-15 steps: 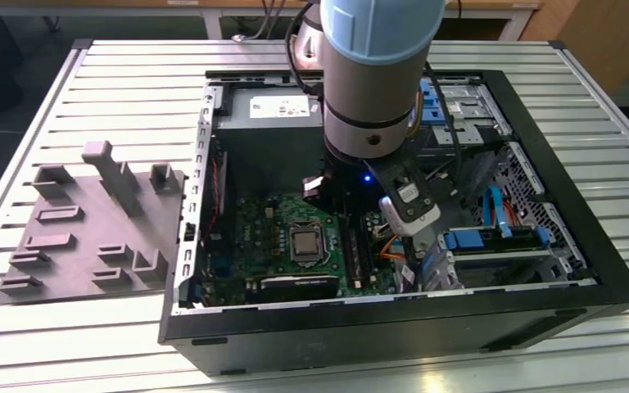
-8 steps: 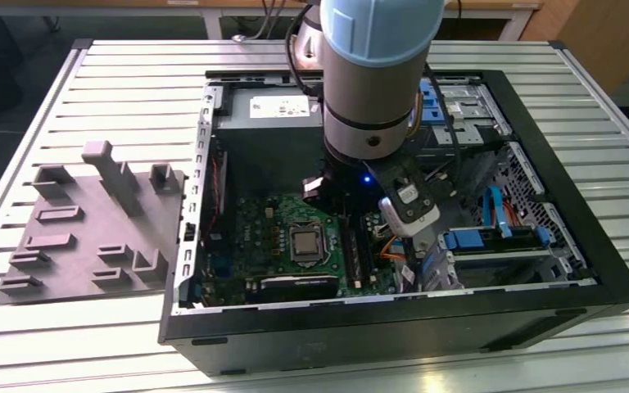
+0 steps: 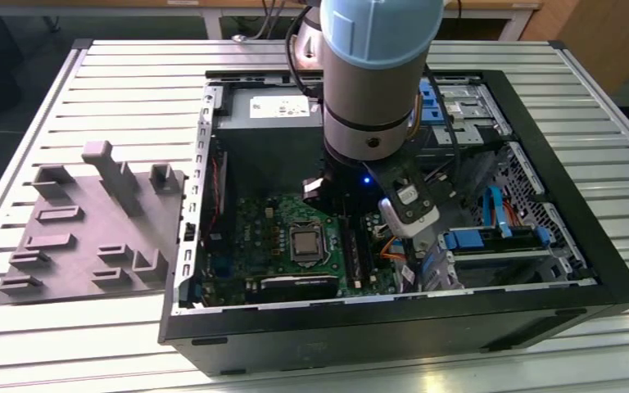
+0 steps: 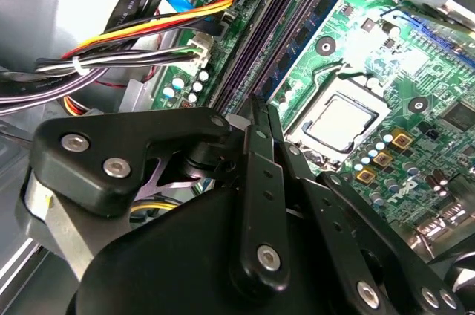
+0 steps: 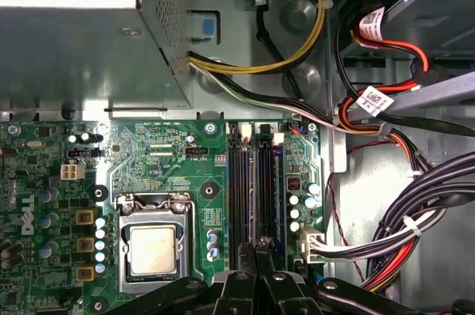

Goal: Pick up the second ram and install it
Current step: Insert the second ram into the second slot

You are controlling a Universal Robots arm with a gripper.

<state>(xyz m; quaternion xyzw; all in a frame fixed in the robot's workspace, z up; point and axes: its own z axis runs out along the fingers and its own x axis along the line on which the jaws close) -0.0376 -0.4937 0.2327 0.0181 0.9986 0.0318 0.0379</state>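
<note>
My gripper (image 3: 416, 255) hangs inside the open computer case (image 3: 576, 307), low over the green motherboard (image 3: 260, 237). In both wrist views its black fingertips (image 4: 256, 107) (image 5: 257, 247) are pressed together, with nothing visible between them. They sit over the memory slots (image 5: 252, 189) (image 4: 260, 40). Long narrow dark strips stand edge-up side by side in those slots. I cannot tell which strip is the second ram, nor whether the fingertips touch one. The silver processor (image 5: 152, 248) lies beside the slots.
A grey plastic tray (image 3: 85, 237) with upright posts lies on the slatted table at the exterior view's left. Bundles of black, red, yellow and orange cables (image 5: 415, 226) crowd the case beside the slots. A metal power supply box (image 5: 89, 40) and drive bays (image 3: 490, 237) also fill the case.
</note>
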